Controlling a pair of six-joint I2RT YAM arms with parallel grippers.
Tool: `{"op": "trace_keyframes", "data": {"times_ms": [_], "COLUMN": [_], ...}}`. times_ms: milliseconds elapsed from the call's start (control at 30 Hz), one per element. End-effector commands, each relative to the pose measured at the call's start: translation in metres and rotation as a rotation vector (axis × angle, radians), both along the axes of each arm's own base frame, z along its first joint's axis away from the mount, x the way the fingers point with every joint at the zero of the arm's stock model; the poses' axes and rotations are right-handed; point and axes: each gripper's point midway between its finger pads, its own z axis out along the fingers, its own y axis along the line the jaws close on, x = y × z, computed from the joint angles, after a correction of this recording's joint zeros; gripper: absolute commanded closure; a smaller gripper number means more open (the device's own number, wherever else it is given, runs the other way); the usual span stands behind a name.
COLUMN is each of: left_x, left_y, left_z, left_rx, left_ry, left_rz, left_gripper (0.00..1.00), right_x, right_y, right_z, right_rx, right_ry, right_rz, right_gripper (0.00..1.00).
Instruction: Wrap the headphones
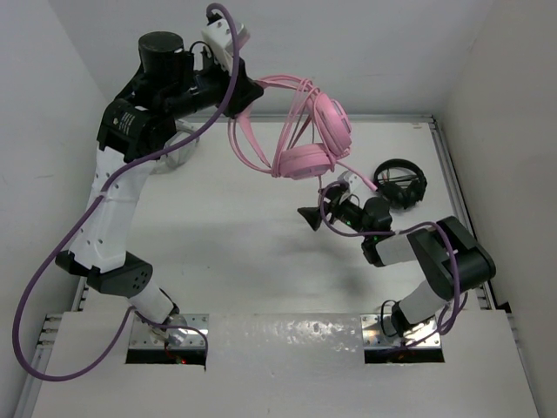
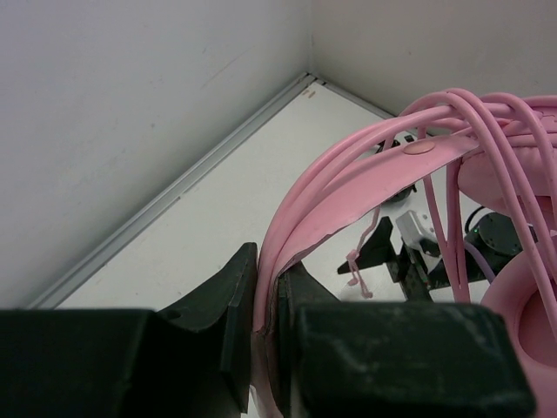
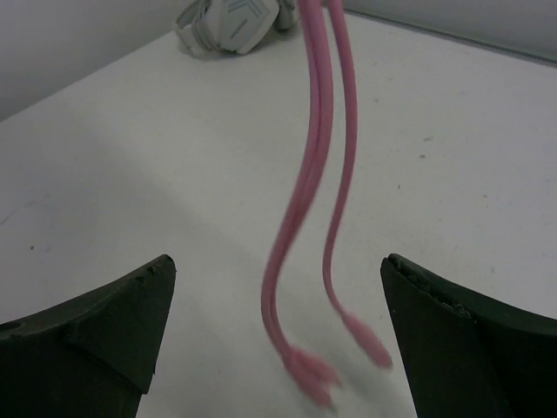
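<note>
So, question from me (benchrat): where exactly are the pink over-ear headphones (image 1: 309, 144) with the round padded earcups sitting?

solderjoe: not sitting at all lol. They hang in the air above the white table (image 1: 235, 252), toward the far side. The left gripper (image 1: 254, 91) is clamped tight on the pink headband (image 2: 383, 170). In the left wrist view you can see its black fingers (image 2: 226, 305) pressed against both sides of the band.

benchrat: and the thin pink cable (image 3: 305, 192)?

solderjoe: several strands cross over the headband up top, and loops droop below the left gripper. A few lengths dangle right between the fingers of the right gripper (image 3: 277, 261) without touching either one. One ends in a small plug (image 3: 370, 341). The other end is too blurry to make out, though it looks forked.

benchrat: so the right one's not holding anything?

solderjoe: nope, its jaws are spread wide, down below the earcups. Round black headphones (image 1: 400, 183) lie on the table just beyond it. Grey-white headphones (image 3: 231, 22) sit near the back-left, partly hidden behind the left arm from the top camera.
</note>
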Motion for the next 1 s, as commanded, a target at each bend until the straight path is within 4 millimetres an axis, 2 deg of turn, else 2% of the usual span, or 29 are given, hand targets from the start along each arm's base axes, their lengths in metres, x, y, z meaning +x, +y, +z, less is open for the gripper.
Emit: {"op": "trace_keyframes", "data": {"times_ms": [0, 67, 133, 167, 200, 233, 267, 300, 367, 433, 467, 533, 633, 667, 700, 733, 767, 833, 867, 933, 967], "left_x": [-0.014, -0.015, -0.016, -0.017, -0.017, -0.019, -0.019, -0.019, -0.02, -0.017, -0.015, -0.003, 0.019, 0.033, 0.041, 0.055, 0.065, 0.09, 0.1, 0.121, 0.131], "left_y": [-0.002, -0.004, -0.005, -0.007, -0.008, -0.009, -0.009, -0.009, -0.008, -0.005, -0.003, 0.004, 0.014, 0.018, 0.022, 0.022, 0.029, 0.03, 0.036, 0.038, 0.046], "left_z": [0.049, 0.05, 0.05, 0.05, 0.05, 0.051, 0.053, 0.055, 0.059, 0.061, 0.064, 0.063, 0.054, 0.047, 0.044, 0.033, 0.027, 0.003, -0.006, -0.033, -0.043], "left_rx": [-0.127, -0.132, -0.136, -0.142, -0.144, -0.149, -0.155, -0.162, -0.172, -0.178, -0.182, -0.187, -0.214, -0.215, -0.228, -0.226, -0.227, -0.222, -0.22, -0.195, -0.176], "left_ry": [-0.099, -0.098, -0.093, -0.084, -0.081, -0.079, -0.081, -0.079, -0.082, -0.089, -0.098, -0.095, -0.059, -0.047, -0.033, -0.017, -0.008, 0.034, 0.049, 0.077, 0.075], "left_rz": [-0.031, -0.041, -0.049, -0.055, -0.061, -0.07, -0.07, -0.068, -0.064, -0.035, -0.02, 0.048, 0.154, 0.184, 0.217, 0.238, 0.265, 0.297, 0.32, 0.354, 0.404], "left_gripper": [1.0, 1.0, 1.0, 1.0, 1.0, 1.0, 1.0, 1.0, 1.0, 1.0, 1.0, 1.0, 1.0, 1.0, 1.0, 1.0, 1.0, 1.0, 1.0, 1.0, 1.0], "right_x": [0.014, 0.023, 0.039, 0.047, 0.051, 0.059, 0.061, 0.065, 0.058, 0.047, 0.038, 0.024, -0.006, -0.021, -0.027, -0.028, -0.044, -0.051, -0.064, -0.075, -0.08], "right_y": [0.008, 0.01, 0.005, 0.005, 0.006, 0.011, 0.016, 0.021, 0.032, 0.034, 0.041, 0.039, 0.05, 0.064, 0.071, 0.073, 0.091, 0.11, 0.124, 0.141, 0.145], "right_z": [0.104, 0.105, 0.091, 0.09, 0.087, 0.086, 0.075, 0.065, 0.053, 0.037, 0.033, 0.025, 0.023, 0.021, 0.021, 0.001, 0.007, -0.002, -0.001, 0.0, 0.001], "right_rx": [0.21, 0.21, 0.181, 0.176, 0.17, 0.163, 0.147, 0.136, 0.133, 0.111, 0.097, 0.09, 0.056, 0.007, -0.022, -0.13, -0.154, -0.266, -0.297, -0.403, -0.44], "right_ry": [-0.345, -0.342, -0.298, -0.287, -0.28, -0.273, -0.222, -0.188, -0.161, -0.154, -0.164, -0.153, -0.158, -0.186, -0.192, -0.156, -0.163, -0.113, -0.113, -0.132, -0.141], "right_rz": [0.001, -0.011, -0.077, -0.093, -0.098, -0.088, -0.069, -0.055, -0.02, -0.027, -0.015, -0.026, 0.006, 0.046, 0.054, 0.045, 0.093, 0.134, 0.18, 0.226, 0.235], "right_gripper": [0.01, 0.01, 0.01, 0.03, 0.1, 0.2, 0.48, 0.64, 0.98, 1.0, 1.0, 1.0, 1.0, 1.0, 1.0, 1.0, 1.0, 1.0, 1.0, 1.0, 1.0]}}
